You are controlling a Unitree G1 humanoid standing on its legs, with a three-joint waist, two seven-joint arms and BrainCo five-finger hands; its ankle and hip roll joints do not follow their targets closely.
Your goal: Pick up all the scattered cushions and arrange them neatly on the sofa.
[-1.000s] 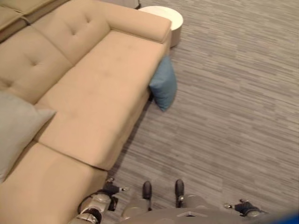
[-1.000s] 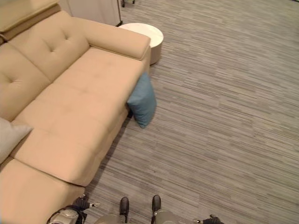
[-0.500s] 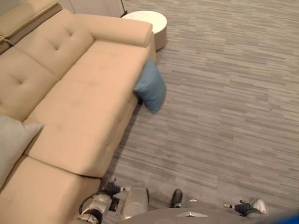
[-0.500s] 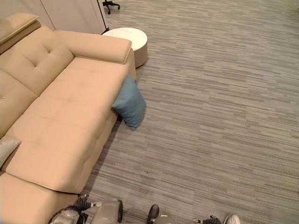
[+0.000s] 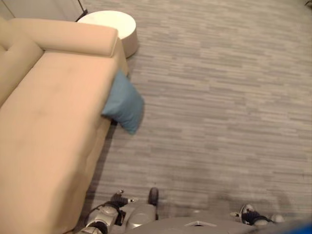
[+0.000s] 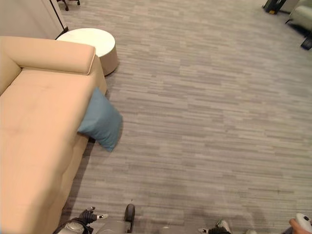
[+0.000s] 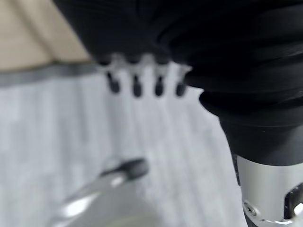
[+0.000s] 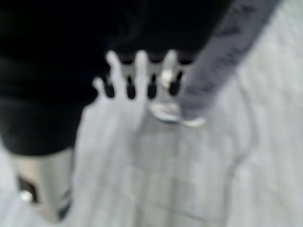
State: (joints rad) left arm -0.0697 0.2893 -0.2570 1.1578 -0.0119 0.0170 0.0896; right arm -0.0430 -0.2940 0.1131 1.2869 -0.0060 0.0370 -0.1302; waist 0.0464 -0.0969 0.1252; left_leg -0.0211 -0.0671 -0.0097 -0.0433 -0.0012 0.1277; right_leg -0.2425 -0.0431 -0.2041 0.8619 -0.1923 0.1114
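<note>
A blue cushion [image 5: 123,101] leans on the floor against the beige sofa [image 5: 48,117] front, at 11 o'clock from the robot. Both the left hand [image 7: 142,85] and right hand [image 8: 142,80] hang empty with relaxed, straight fingers over grey carpet [image 6: 209,122]. A round white table [image 6: 92,43] stands beyond the sofa's arm.

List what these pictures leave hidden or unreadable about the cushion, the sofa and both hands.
- Blue cushion: its inner edge is hidden behind the sofa's front, eye views.
- Sofa: cut off by the frame's left edge.
- Left hand: fingers straight, empty.
- Right hand: blurred; fingers look straight.
- Round white table: partly behind the armrest.
</note>
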